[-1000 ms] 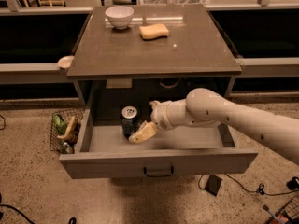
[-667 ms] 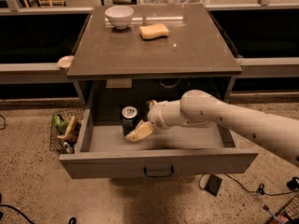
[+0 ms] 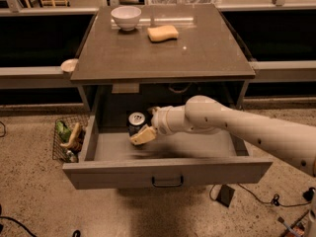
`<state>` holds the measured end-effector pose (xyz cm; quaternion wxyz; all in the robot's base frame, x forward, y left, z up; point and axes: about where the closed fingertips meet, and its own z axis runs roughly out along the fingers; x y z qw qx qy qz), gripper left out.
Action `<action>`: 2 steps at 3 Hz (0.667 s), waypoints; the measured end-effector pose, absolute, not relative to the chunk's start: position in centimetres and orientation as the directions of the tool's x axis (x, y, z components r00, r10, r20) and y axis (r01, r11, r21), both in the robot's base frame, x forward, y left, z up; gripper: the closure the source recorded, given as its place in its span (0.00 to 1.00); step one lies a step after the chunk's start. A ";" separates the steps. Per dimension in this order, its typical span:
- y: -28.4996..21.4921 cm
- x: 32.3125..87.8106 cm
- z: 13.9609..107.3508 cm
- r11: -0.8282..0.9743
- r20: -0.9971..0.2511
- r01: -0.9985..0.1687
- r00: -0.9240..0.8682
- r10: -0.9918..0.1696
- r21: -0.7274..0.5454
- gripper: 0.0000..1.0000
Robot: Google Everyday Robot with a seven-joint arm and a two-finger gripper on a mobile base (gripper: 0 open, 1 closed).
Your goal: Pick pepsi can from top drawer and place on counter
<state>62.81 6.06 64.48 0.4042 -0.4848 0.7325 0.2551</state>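
Observation:
The top drawer (image 3: 168,171) is pulled out below the counter (image 3: 163,53). The pepsi can (image 3: 136,119) stands upright in the drawer's left part, its silver top showing. My gripper (image 3: 144,128) reaches in from the right, low inside the drawer and right against the can's right side. It is open: one tan finger (image 3: 143,135) lies in front of the can, and the other shows only as a small tip behind it. The can's lower body is partly hidden by the front finger.
A white bowl (image 3: 126,17) and a yellow sponge (image 3: 163,32) sit at the back of the counter. A wire basket (image 3: 66,139) with items stands on the floor left of the drawer. Cables lie on the floor at the right.
My gripper has moved a little to the left and closer to the can. The can and the drawer have not moved.

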 end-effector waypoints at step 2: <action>5.8 62.9 64.8 0.409 -0.848 -0.912 -0.196 -0.493 -0.026 0.64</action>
